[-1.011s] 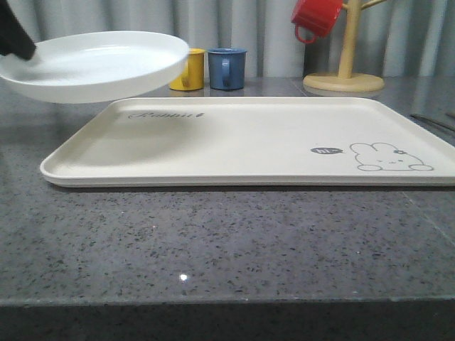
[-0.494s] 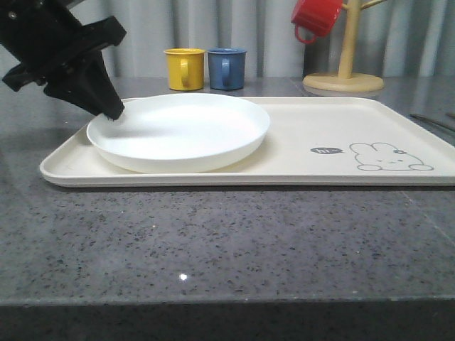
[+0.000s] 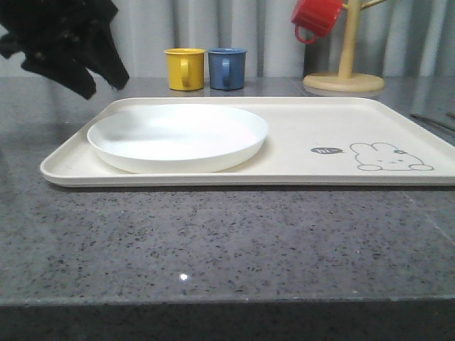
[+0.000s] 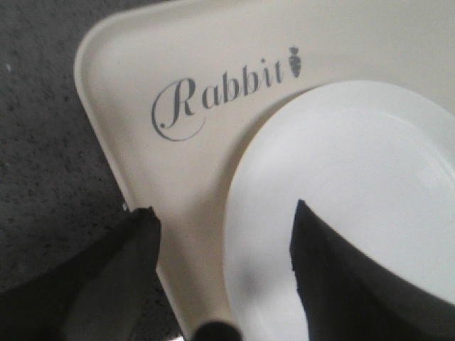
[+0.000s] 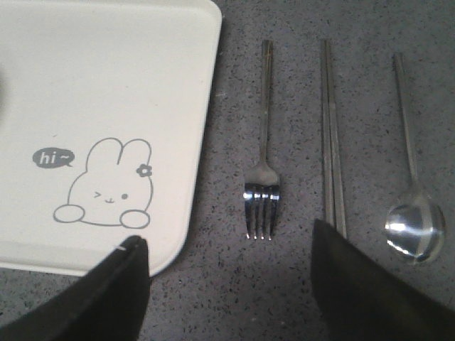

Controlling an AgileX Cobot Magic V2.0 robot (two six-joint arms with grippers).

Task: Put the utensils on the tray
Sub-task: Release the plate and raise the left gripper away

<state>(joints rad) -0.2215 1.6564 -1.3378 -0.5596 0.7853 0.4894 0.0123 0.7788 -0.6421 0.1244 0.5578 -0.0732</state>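
Plate [image 3: 178, 137] sits flat on the left half of the tray [image 3: 298, 174], operator, its rim close to the tray's left and front edges. One plate, one tray. Your left gripper [image 3: 99, 82] hangs above the tray's far-left corner, clear of the plate, fingers apart and holding nothing; in the left wrist view one dark finger [image 4: 114, 277] is over the tray's rim and the other over the plate [image 4: 355, 206], and the plate's rim stops short of the "Rabbit" lettering [image 4: 220, 96].

Look along the tray: its long axis runs left to right across the table [image 3: 213, 241], and the rabbit drawing [image 3: 389, 158] marks the front-right corner, which is cut off at the frame edge.

Beyond the far edge you've got two mugs side by side, yellow mug [image 3: 184, 68] then blue mug [image 3: 227, 68], and a third, the red mug [image 3: 317, 18], hanging on the wooden stand [image 3: 345, 67].

Right of the tray, on the bare table, three utensils lie parallel and apart, each lengthwise along the tray's right edge: fork [image 5: 263, 153], tines toward the wrist camera, then the pair of thin chopsticks, then the spoon [image 5: 412, 206], bowl toward the camera. The chopsticks' near ends are hidden behind a finger of your right gripper [image 5: 227, 273], spread wide and empty above them.
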